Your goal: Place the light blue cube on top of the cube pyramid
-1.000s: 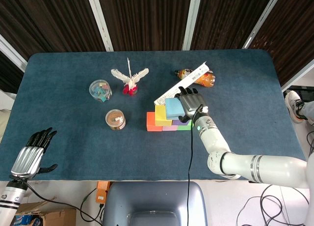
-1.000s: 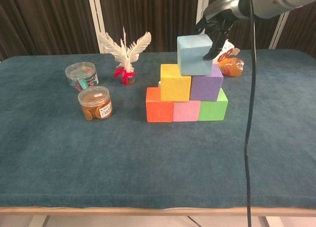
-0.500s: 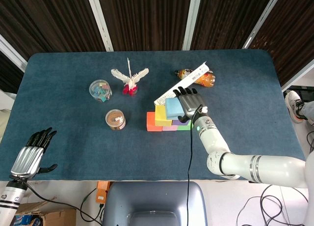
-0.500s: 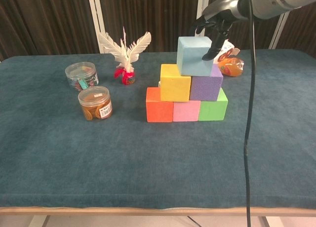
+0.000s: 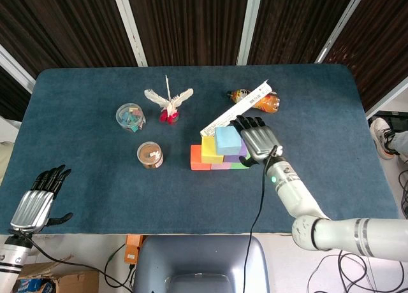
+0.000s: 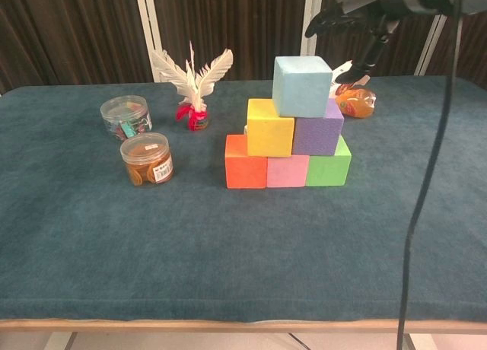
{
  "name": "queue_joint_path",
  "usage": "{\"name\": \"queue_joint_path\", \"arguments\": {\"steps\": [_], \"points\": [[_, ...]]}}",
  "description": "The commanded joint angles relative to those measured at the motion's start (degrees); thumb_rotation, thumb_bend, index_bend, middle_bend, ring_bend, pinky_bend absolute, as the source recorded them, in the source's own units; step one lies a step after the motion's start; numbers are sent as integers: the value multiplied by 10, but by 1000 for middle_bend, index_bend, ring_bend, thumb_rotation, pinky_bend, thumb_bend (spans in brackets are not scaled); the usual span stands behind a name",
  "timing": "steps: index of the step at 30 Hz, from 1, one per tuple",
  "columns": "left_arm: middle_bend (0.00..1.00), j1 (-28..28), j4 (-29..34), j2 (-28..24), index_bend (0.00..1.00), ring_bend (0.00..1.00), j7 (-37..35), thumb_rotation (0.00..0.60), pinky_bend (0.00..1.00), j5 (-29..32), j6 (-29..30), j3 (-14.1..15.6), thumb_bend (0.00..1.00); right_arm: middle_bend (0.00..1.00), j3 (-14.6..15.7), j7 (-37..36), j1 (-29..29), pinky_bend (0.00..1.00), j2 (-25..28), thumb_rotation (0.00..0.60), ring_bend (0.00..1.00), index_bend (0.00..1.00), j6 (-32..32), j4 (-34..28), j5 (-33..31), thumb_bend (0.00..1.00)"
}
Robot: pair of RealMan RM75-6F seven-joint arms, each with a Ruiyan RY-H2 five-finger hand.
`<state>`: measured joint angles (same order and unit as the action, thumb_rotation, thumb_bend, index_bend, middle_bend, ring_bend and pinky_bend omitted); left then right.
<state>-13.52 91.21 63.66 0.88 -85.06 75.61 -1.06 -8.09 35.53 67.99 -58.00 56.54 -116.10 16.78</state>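
Note:
The light blue cube (image 6: 301,86) (image 5: 227,140) sits on top of the pyramid, resting on the yellow cube (image 6: 270,127) and the purple cube (image 6: 317,132). Below them lie the orange cube (image 6: 246,161), pink cube (image 6: 287,170) and green cube (image 6: 328,166). My right hand (image 5: 260,140) (image 6: 358,11) hovers just right of and above the blue cube, fingers spread, holding nothing and apart from it. My left hand (image 5: 39,199) hangs open over the table's near left corner, seen only in the head view.
A white feather ornament (image 6: 192,82) with a red base stands behind the pyramid on the left. Two clear jars (image 6: 126,116) (image 6: 147,159) sit to the left. An orange bottle (image 6: 355,102) and a white strip (image 5: 234,106) lie behind the pyramid.
My right hand has let go of the light blue cube and drawn back up and to the right. The cube stays on the pyramid's top. The left hand has barely moved.

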Motion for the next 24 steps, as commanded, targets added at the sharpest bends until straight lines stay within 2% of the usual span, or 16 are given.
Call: {"name": "queue_joint_path", "arguments": {"steps": [1,2,4,6,7,9,12,17,19,24], "points": [[0,6,2,-3,0,0,-7,600,96,-11,12,4,37,0,83,-62,-168,0,79,600,0,0,127,-114,266,274],[0,8,3,-4,0,0,-9,600,96,-16,17,5,37,0,111,-74,-213,0,85,600,0,0,164,-118,336,274],[0,11,3,-5,0,0,-11,600,96,-22,23,7,37,0,154,-94,-284,0,82,600,0,0,225,-105,438,274],[0,13,4,-5,0,0,-12,600,97,-28,27,11,37,0,199,-111,-361,0,66,600,0,0,288,-66,527,271],[0,15,4,-5,0,0,-12,600,96,-32,31,12,38,0,220,-122,-404,0,52,600,0,0,323,-37,566,270],[0,19,5,-5,0,0,-10,600,97,-38,36,15,38,0,237,-144,-461,0,21,600,0,0,370,13,599,269],[0,25,5,-4,0,0,-6,600,96,-44,44,20,38,0,244,-157,-530,0,-34,600,0,0,420,101,627,269],[0,34,6,-2,0,0,1,600,96,-44,57,21,46,0,224,-241,-603,0,-110,600,0,0,468,224,659,269],[0,37,5,0,0,0,3,600,96,-40,57,21,46,0,210,-254,-616,0,-126,600,0,0,467,255,654,269],[0,37,6,1,0,0,9,600,97,-38,57,18,46,0,196,-272,-621,0,-120,600,0,0,443,270,668,269]]}}
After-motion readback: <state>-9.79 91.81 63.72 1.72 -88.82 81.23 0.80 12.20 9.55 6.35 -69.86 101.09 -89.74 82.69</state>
